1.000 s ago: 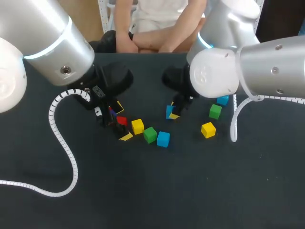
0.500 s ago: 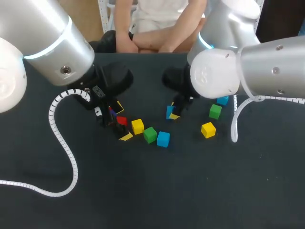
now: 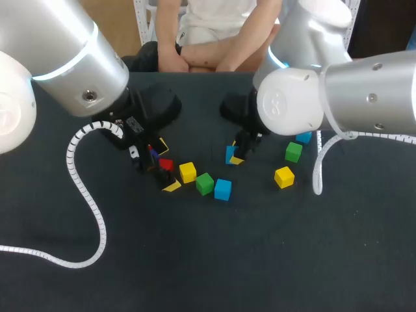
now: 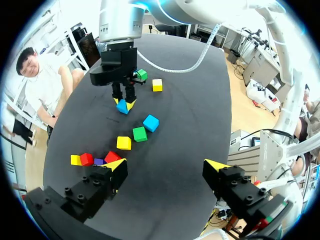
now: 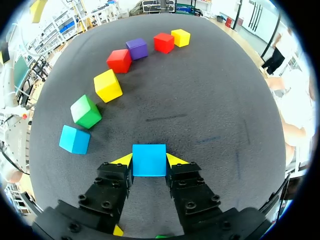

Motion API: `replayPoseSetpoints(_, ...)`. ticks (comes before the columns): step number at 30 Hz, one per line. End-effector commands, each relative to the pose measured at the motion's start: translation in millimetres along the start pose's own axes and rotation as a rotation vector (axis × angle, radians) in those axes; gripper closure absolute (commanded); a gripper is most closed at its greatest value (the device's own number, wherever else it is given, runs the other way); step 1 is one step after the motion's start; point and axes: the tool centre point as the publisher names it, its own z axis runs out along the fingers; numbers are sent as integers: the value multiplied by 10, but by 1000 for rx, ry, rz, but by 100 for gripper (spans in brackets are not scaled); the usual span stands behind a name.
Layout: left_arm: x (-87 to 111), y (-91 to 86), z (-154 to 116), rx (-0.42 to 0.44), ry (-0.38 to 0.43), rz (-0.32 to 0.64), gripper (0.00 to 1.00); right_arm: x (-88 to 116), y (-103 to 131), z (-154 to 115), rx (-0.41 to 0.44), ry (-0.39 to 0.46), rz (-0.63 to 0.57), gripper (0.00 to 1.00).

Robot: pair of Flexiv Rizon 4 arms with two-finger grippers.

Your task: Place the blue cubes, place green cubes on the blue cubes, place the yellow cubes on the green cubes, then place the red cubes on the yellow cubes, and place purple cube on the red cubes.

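My right gripper [image 5: 149,160] is closed on a blue cube [image 5: 149,154]. One yellow tip lies flat against each of two opposite faces, and the cube sits square to the fingers, low over the dark table [image 5: 215,100]; whether it touches the surface I cannot tell. The relation that governs the coming move is this: a second blue cube [image 5: 74,139] lies loose off to one side of this gripper, near but apart. It opens a curved row running away ahead through a green cube [image 5: 85,111], a yellow cube [image 5: 108,85], a red cube [image 5: 119,60] and a purple cube [image 5: 137,48]. My left gripper [image 4: 166,165] stands wide open, holding nothing, with that red cube just beside one finger. My right arm is therefore the nearer to both blue cubes. I judge the blue base layer not yet set.
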Motion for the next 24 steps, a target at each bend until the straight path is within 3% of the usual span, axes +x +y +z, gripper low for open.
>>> replayPoseSetpoints(1,-4,8,-3,2,2,1,0,-15,-24,-4,1,3,-1,100)
replayPoseSetpoints(18,-4,8,-3,2,2,1,0,-1,-34,1,1,9,4,100)
replayPoseSetpoints(19,-4,8,-3,2,2,1,0,-1,-35,3,0,8,4,95)
replayPoseSetpoints(21,-4,8,-3,2,2,1,0,-3,-37,4,-2,7,4,53)
replayPoseSetpoints(22,-4,8,-3,2,2,1,0,-5,-38,2,-2,3,6,0)
replayPoseSetpoints(24,-4,8,-3,2,2,1,0,0,-38,-13,-2,-2,7,0)
